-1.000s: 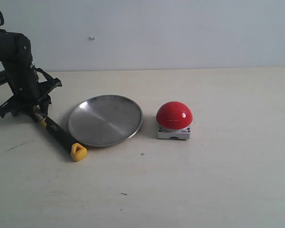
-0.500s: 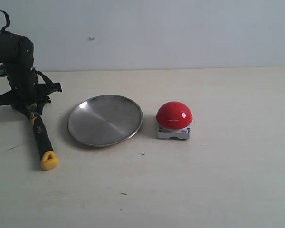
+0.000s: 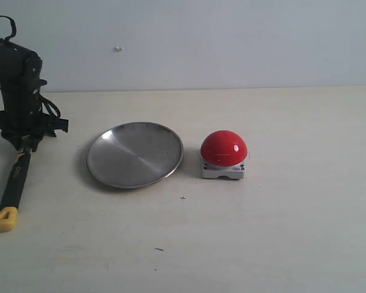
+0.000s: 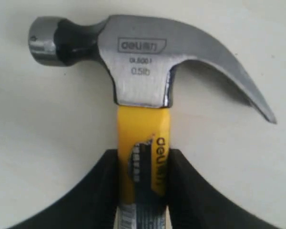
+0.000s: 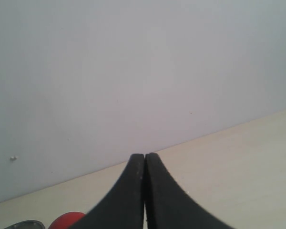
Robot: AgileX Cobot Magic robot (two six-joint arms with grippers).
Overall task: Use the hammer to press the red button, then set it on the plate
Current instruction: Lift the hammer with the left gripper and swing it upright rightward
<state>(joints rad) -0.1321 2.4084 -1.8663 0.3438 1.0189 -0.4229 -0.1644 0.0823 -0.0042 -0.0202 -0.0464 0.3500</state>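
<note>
Black and yellow at the far left of the exterior view: the small claw hammer (image 3: pixel 14 182), with a dark metal head and a black-and-yellow handle, hangs in the left gripper (image 3: pixel 24 139). The handle slants down toward the lower left corner, and the yellow butt end (image 3: pixel 5 218) sits close to the frame's left edge. Whether that butt touches the pale wooden table (image 3: pixel 280 232), I cannot tell. In the left wrist view the two black fingers (image 4: pixel 97 191) clamp the yellow neck of the handle from both sides, just beneath the steel head, gripping it firmly. The round face and curved claw stand clear of the fingers.

Centre-left of the exterior view lies the round, shallow, shiny silver metal plate (image 3: pixel 134 154), flat on the table and apart from the hammer. Just right of it, at mid-frame, sits the glossy red dome push-button (image 3: pixel 224 148) on its square light-grey base (image 3: pixel 222 171), near the plate but not touching it.

Over in the right wrist view, the right gripper (image 5: pixel 144 164) has its dark fingers pressed together with nothing between them, pointing at the grey wall (image 5: pixel 133 71).
</note>
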